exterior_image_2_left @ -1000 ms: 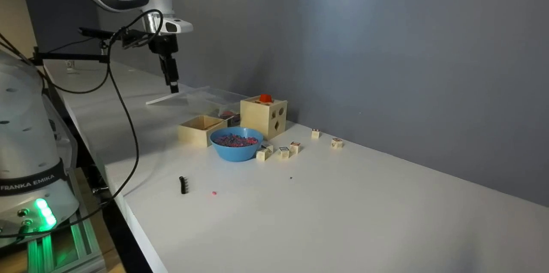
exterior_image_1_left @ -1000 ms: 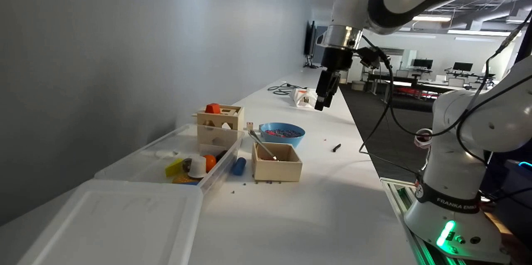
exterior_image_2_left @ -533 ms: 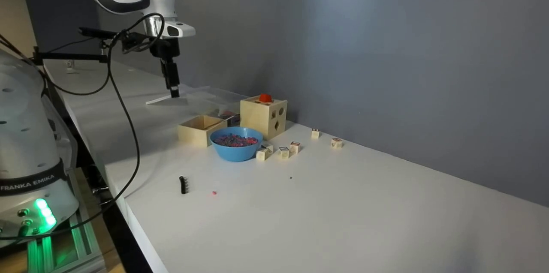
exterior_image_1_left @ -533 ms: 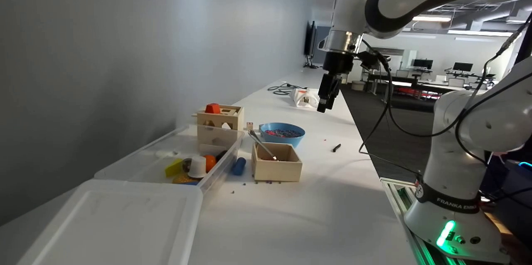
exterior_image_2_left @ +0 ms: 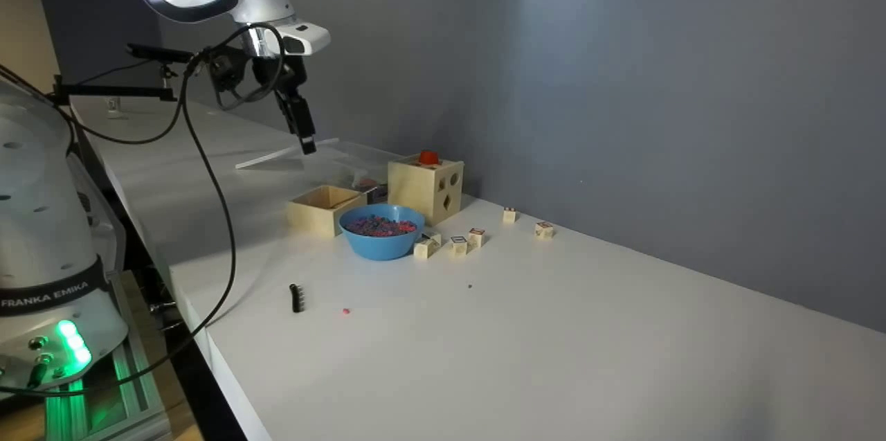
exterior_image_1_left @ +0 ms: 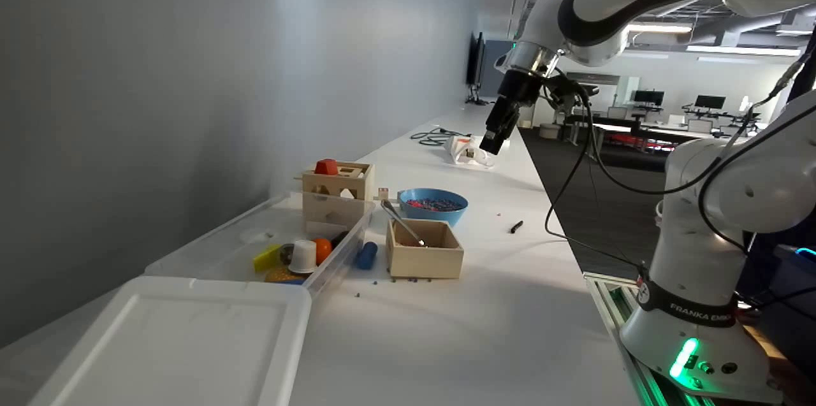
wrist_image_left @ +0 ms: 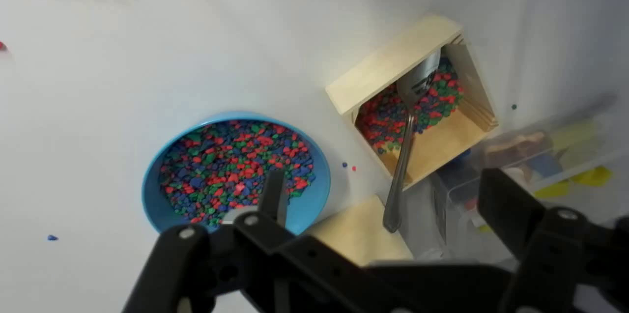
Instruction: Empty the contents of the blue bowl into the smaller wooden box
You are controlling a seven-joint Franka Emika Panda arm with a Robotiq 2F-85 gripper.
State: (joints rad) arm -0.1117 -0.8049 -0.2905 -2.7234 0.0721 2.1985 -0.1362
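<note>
Behind the white tabletop rises a grey wall. From the jaws, spread wide and holding nothing, the blue bowl lies down and toward the tabletop's wall-side edge, part-filled with coloured bits; being round, it has no long axis. The smaller wooden box stands just beside it. "FRANKA EMIKA" reads on the arm and its base; marks on the little cubes are illegible.
</note>
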